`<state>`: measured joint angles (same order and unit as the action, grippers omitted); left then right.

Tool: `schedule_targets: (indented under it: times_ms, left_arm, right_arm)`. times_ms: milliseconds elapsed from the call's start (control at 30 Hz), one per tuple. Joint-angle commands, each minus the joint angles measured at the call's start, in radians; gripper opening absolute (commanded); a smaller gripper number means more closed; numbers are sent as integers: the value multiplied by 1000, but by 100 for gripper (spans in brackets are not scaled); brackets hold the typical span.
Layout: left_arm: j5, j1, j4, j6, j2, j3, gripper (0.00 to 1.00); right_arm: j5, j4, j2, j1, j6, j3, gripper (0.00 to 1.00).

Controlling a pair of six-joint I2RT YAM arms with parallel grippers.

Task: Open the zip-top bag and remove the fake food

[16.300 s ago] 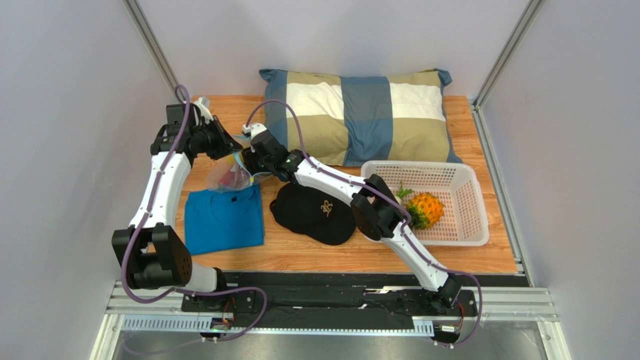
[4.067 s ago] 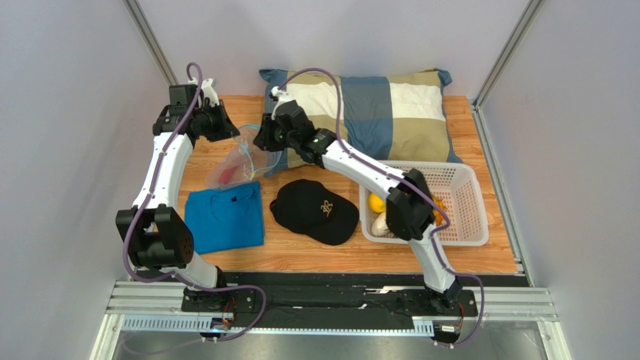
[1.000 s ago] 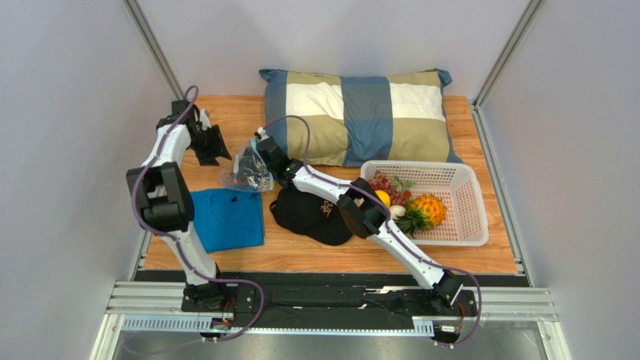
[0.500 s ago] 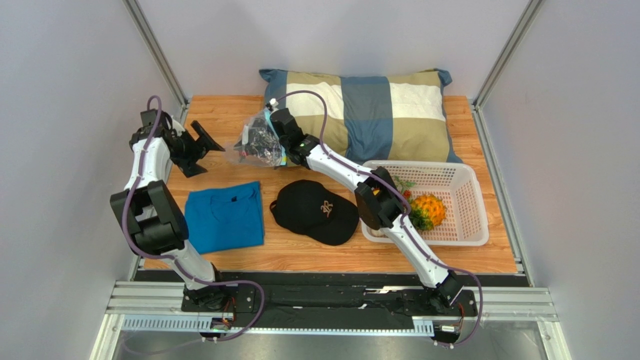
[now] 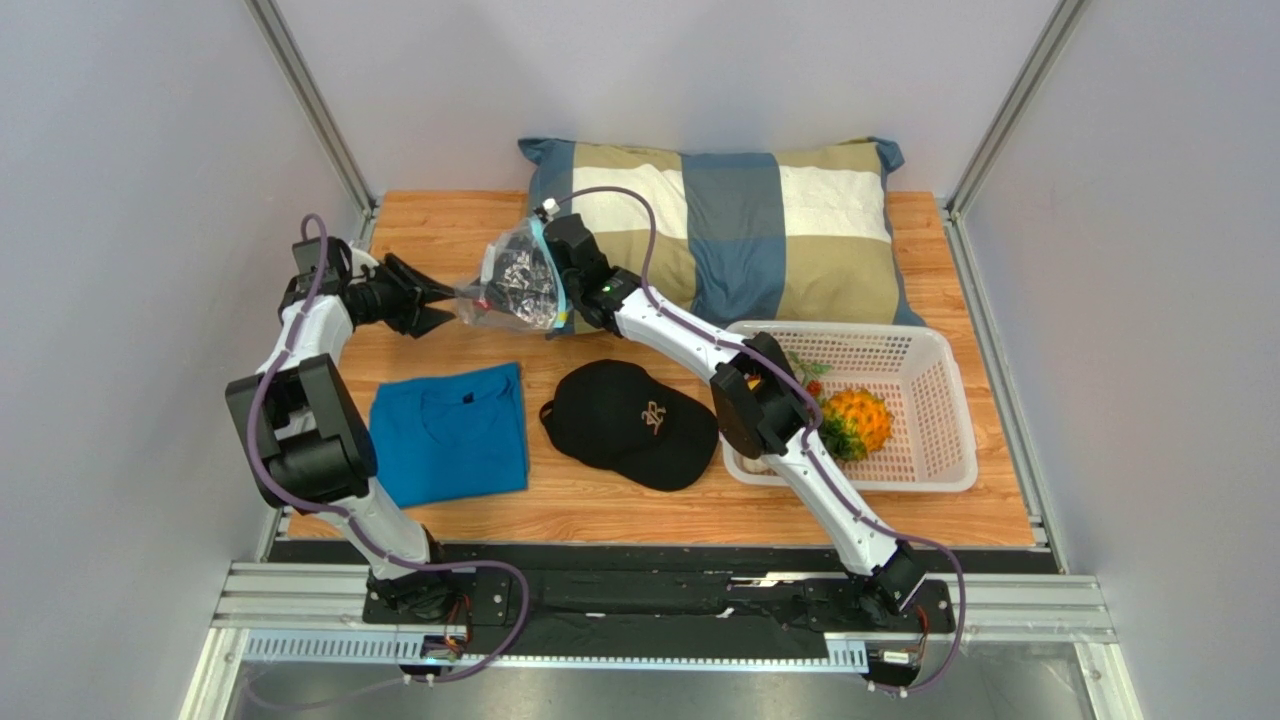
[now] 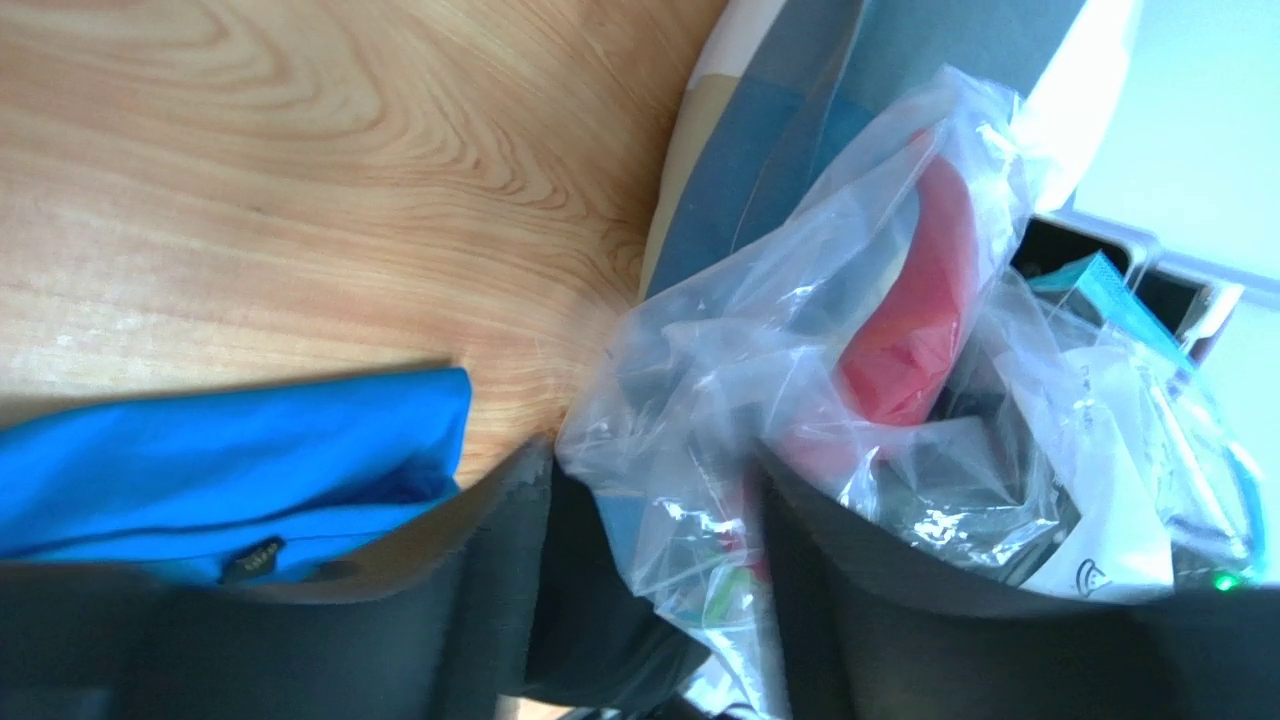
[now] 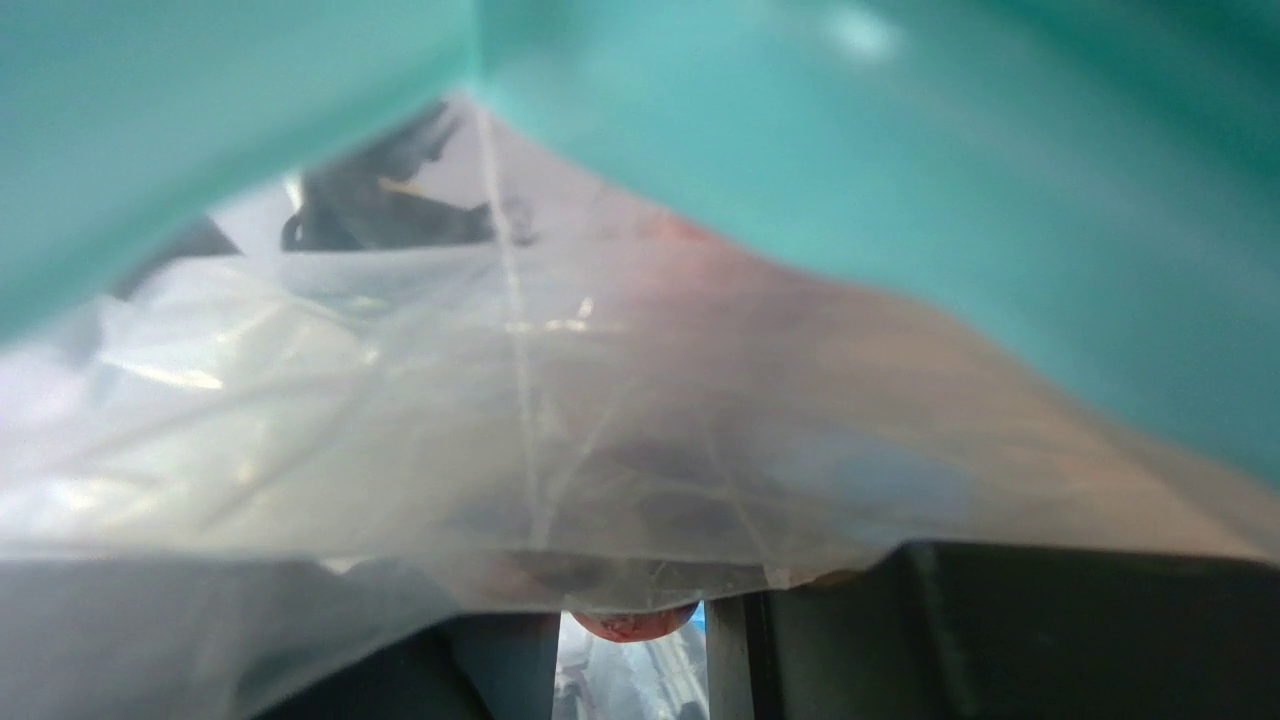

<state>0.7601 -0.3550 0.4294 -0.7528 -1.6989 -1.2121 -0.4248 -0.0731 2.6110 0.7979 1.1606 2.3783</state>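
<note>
Two marks carry writing, neither legible: a gold emblem on the black cap (image 5: pixel 646 419) and a small print on the zip-top bag (image 5: pixel 513 278). The white basket (image 5: pixel 902 333) holds an orange pineapple (image 5: pixel 854 422) with green leaves; your right arm (image 5: pixel 676 338) hides the rest. The bag, clear and crumpled with a teal zip strip (image 7: pixel 902 150), hangs above the table (image 5: pixel 451 225) by the pillow (image 5: pixel 751 225), a red piece (image 6: pixel 899 323) inside. Your right gripper (image 5: pixel 559 282) reaches in through its mouth. Your left gripper (image 5: pixel 433 300) is spread wide, the bag's lower fold between its fingers.
</note>
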Motion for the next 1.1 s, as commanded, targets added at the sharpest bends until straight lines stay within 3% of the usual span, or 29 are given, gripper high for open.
schedule_targets:
  times_ms: [0, 100, 133, 233, 433, 700, 1000, 1067]
  left_arm:
    - [48, 2, -130, -87, -2, 11, 43]
    - [79, 4, -246, -172, 5, 60, 38]
    - [77, 4, -257, -178, 8, 66, 20]
    - [39, 1, -233, -146, 30, 75, 0]
    - [-157, -15, -64, -42, 74, 28, 0]
    - [-421, -71, 6, 133, 50, -70, 0]
    - [-459, -130, 46, 210, -103, -230, 0]
    - [-361, -130, 61, 214, -126, -265, 0]
  right_arm:
    - [-49, 98, -43, 18, 79, -8, 0]
    - [-52, 107, -49, 23, 90, -10, 0]
    - [-49, 107, -49, 24, 88, -8, 0]
    - [-43, 92, -60, 23, 80, -10, 0]
    - [-55, 30, -123, 4, 38, -103, 0]
    - [-132, -313, -219, -5, -229, -94, 0]
    - [-377, -441, -308, -45, -308, -134, 0]
    - [-382, -450, -315, -51, -311, -146, 0]
